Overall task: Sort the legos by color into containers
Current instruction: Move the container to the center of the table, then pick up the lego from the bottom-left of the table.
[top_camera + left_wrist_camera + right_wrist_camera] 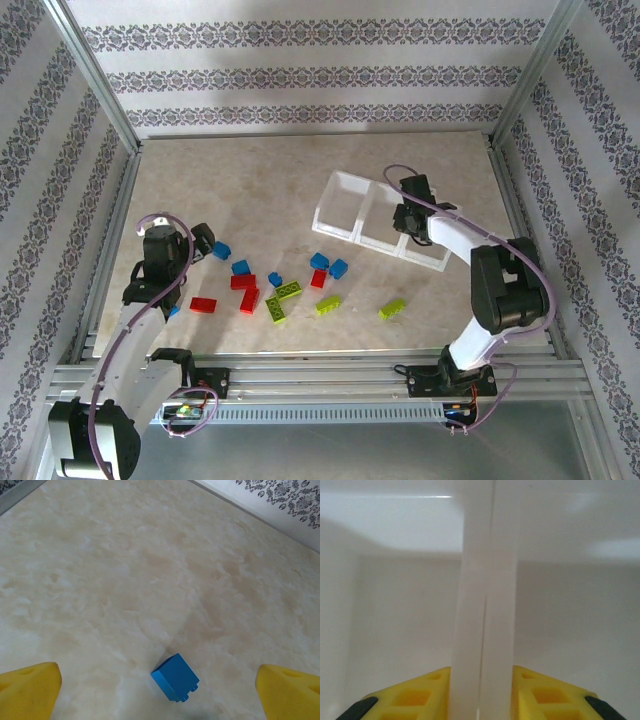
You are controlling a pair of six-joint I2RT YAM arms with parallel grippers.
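Beige marbled surface (pixel 250 180) inside a wallpapered, metal-framed enclosure

The surface is pale, mottled with cream and tan, and matte. White walls (pixel 310 70) with horizontal bands of dark grey damask pattern close it in at the back and both sides. Silver aluminium posts (pixel 95 75) run up along the corners, and parallel aluminium rails (pixel 330 370) span the near edge, with a slotted white cable duct (pixel 330 408) just below them. From the left wrist, the same mottled top (pixel 150 555) meets a patterned wall strip (pixel 285 497).
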